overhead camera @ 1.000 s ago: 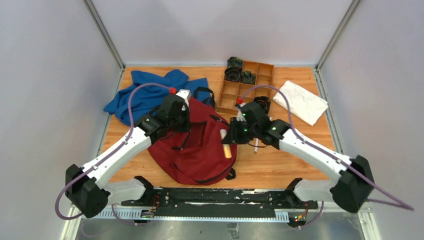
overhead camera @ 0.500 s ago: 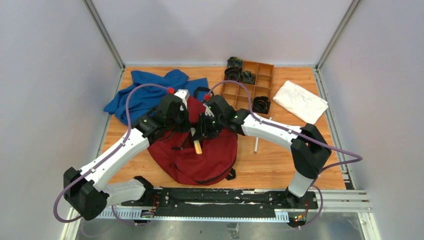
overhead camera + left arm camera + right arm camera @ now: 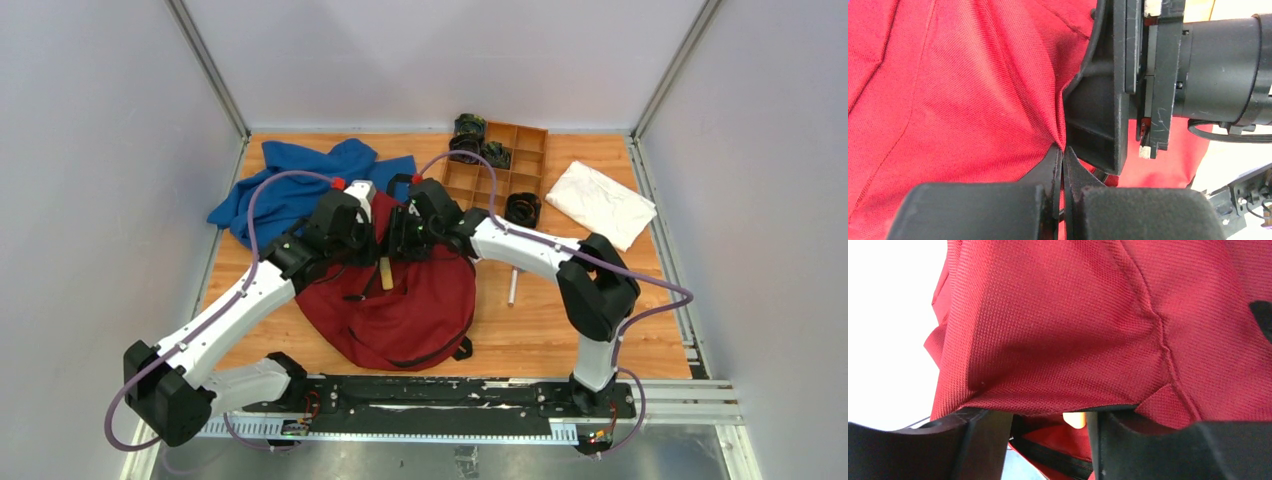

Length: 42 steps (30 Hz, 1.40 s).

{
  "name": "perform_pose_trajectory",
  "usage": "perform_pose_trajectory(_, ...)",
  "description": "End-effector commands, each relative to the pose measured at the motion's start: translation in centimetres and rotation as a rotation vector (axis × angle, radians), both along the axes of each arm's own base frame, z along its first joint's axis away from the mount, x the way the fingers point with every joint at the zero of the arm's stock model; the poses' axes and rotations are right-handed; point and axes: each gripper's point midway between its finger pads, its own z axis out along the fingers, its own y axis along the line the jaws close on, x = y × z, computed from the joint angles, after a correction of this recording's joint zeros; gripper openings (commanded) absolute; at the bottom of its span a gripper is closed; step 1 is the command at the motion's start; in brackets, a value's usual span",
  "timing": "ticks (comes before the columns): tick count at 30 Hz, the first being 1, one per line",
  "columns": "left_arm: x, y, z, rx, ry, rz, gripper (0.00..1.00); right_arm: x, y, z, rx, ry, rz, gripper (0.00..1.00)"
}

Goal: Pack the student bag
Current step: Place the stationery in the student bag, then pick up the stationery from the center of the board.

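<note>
The bag (image 3: 410, 310) lies flat in the middle of the tabletop (image 3: 560, 330), its rounded bottom toward the arm bases and its top handle at the far end. Both arms reach in over its far half and nearly meet there.

The left claw (image 3: 1062, 155) is closed tight, with no gap between its fingers. It pinches a raised fold of the bag's red fabric, and the cloth pulls up into a ridge at the fingertips. The right arm's black wrist sits just beside this pinch.

The right claw (image 3: 1050, 420) is just to the right of the left claw, over the bag's far half. Its fingers (image 3: 988, 440) stand partly apart, about midway, with red fabric arching over the gap between them. A pale tan stick (image 3: 386, 272) shows in that gap, closer to one finger. The pictures do not show whether the stick touches either finger. From above, the stick points from the right claw toward the bag's middle and lies against the red cloth between the two claws.

A crumpled blue cloth (image 3: 290, 185) lies at the bag's far left, and its edge touches the bag. A wooden tray (image 3: 500, 170) with compartments stands at the bag's far right, with dark items in its far compartments. One more dark item (image 3: 522, 208) sits in the tray's near right corner. A folded white cloth (image 3: 603, 203) lies farther right of the bag, well apart from it. A thin white stick (image 3: 513, 288) lies on the tabletop just right of the bag.
</note>
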Motion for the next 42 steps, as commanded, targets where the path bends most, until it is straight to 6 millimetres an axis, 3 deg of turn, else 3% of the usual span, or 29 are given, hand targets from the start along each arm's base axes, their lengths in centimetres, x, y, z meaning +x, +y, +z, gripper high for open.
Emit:
perform_pose_trajectory(1, -0.4, -1.2, 1.3, -0.074, -0.017, -0.037, 0.00, 1.8, -0.9, 1.9, 0.019, -0.079, -0.084, 0.62)
perform_pose_trajectory(6, -0.2, -1.2, 1.0, -0.065, -0.014, -0.039, 0.00, -1.7, -3.1, 2.1, 0.012, -0.083, -0.036, 0.62)
perform_pose_trajectory(9, -0.2, -1.0, 0.6, -0.049, -0.010, -0.036, 0.00, -3.6, -5.7, 3.7, -0.022, -0.145, -0.030, 0.58)
perform_pose_trajectory(12, 0.0, -0.8, 0.1, -0.033, -0.005, -0.028, 0.00, -3.4, -11.0, 4.2, -0.165, -0.224, -0.161, 0.53)
perform_pose_trajectory(15, 0.1, -0.8, -0.2, -0.031, 0.004, -0.024, 0.00, -1.9, -18.9, 2.6, -0.351, -0.245, -0.367, 0.52)
perform_pose_trajectory(18, 0.1, -1.1, -0.2, -0.042, 0.008, -0.031, 0.00, -1.9, -26.7, -1.5, -0.556, -0.147, -0.509, 0.52)
perform_pose_trajectory(21, 0.2, -1.0, -0.3, -0.026, 0.019, -0.027, 0.00, -2.8, -30.0, -4.6, -0.691, -0.056, -0.495, 0.53)
perform_pose_trajectory(24, 0.3, -0.9, -0.1, -0.022, 0.012, -0.028, 0.00, -3.4, -31.2, -6.5, -0.806, -0.006, -0.445, 0.57)
perform_pose_trajectory(33, 0.1, -1.3, -0.4, -0.040, 0.024, -0.038, 0.00, -2.7, -30.8, -11.9, -0.902, 0.082, -0.330, 0.56)
perform_pose_trajectory(37, -0.2, -1.4, -0.3, -0.046, 0.031, -0.051, 0.00, -1.8, -30.3, -13.6, -0.904, 0.109, -0.310, 0.38)
perform_pose_trajectory(41, -0.2, -1.3, 0.0, -0.047, 0.021, -0.046, 0.00, -1.1, -30.1, -14.3, -0.875, 0.135, -0.307, 0.01)
perform_pose_trajectory(42, -0.2, -1.2, 0.1, -0.046, 0.019, -0.043, 0.00, -1.2, -29.7, -14.0, -0.854, 0.135, -0.298, 0.00)
